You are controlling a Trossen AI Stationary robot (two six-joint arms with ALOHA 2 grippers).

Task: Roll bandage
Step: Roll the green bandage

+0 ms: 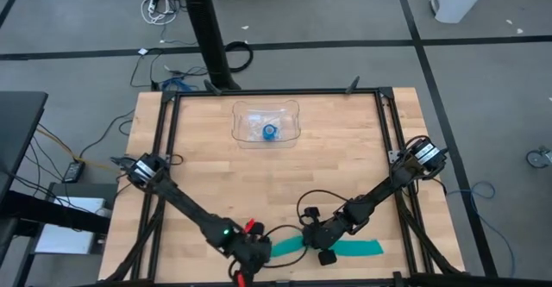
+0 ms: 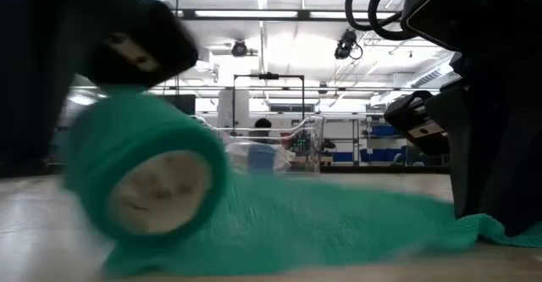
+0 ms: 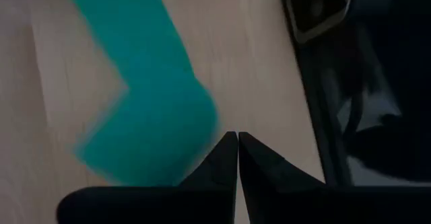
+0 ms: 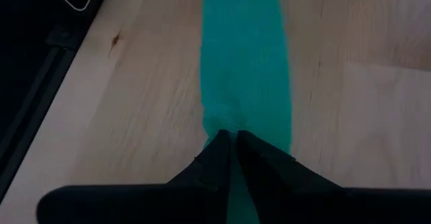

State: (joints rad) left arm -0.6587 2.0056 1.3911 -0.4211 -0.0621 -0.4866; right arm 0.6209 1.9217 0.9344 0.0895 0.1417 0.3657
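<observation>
The teal-green bandage (image 1: pixel 345 248) lies near the table's near edge, partly rolled. Its roll (image 2: pixel 144 180) is at the left end, and a flat strip (image 4: pixel 246 62) runs from it toward the table's right. My left gripper (image 3: pixel 237 143) is shut, with its fingers right beside the roll (image 3: pixel 151 126). My right gripper (image 4: pixel 234 140) is slightly open and stands on the strip, about midway along it; it also shows in the high view (image 1: pixel 323 240). My left gripper lays the outer side of one shut finger (image 3: pixel 214 158) against the roll's curved side (image 3: pixel 195 143), coming from above and slanting. The roll lies on the table with one flat end (image 2: pixel 161 189) facing the near edge. My right gripper presses its slightly open fingertips (image 4: pixel 222 146) down on the flat strip (image 4: pixel 246 120) from above, near the strip's middle width. The strip lies flat on the table beneath them and runs on past the fingers.
A clear plastic tray (image 1: pixel 293 115) with a small bright-blue roll (image 1: pixel 270 131) stands at the table's far middle. Black frame rails (image 1: pixel 168 140) run along the table's sides. Both grippers work close to the near edge, close to each other.
</observation>
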